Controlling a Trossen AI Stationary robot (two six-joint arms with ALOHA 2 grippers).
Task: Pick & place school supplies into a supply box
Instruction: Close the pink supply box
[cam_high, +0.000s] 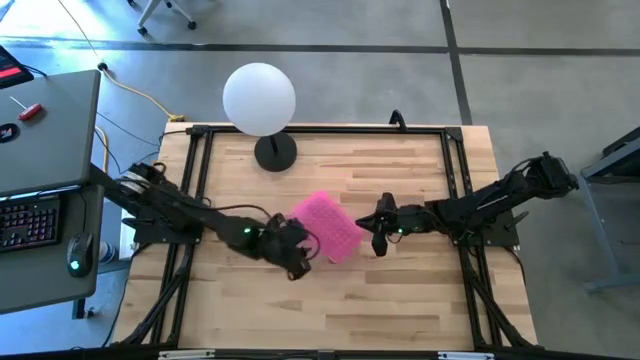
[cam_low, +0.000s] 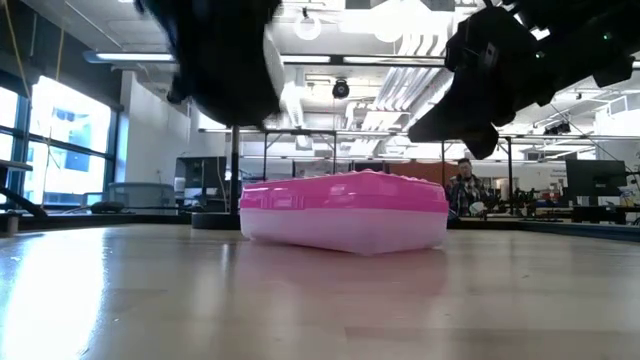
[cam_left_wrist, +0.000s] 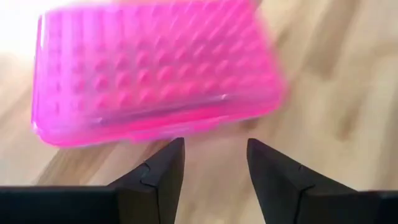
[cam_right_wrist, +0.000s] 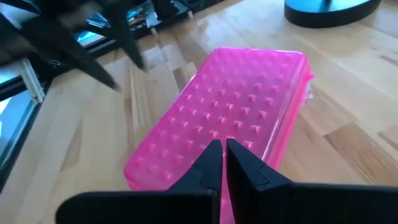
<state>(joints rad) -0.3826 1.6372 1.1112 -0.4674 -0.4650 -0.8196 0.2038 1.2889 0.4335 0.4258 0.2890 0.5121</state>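
The supply box (cam_high: 325, 226), clear with a bright pink studded lid, lies shut and askew with its bottom flat on the middle of the wooden table; it also shows in the low view (cam_low: 345, 210). My left gripper (cam_left_wrist: 214, 146) stands open just off the box's near-left side (cam_left_wrist: 155, 74), raised above the table, touching nothing. My right gripper (cam_right_wrist: 222, 146) is shut and hovers over the right end of the box's lid (cam_right_wrist: 230, 118); the low view shows a gap between it (cam_low: 478, 140) and the lid. The school supplies are out of view.
A white globe lamp (cam_high: 260, 98) on a black round base (cam_high: 275, 153) stands at the table's far side, behind the box. Black frame rails (cam_high: 320, 130) run along the table's edges. A desk with a keyboard (cam_high: 30, 215) stands left of the table. Bare wood lies near the front edge.
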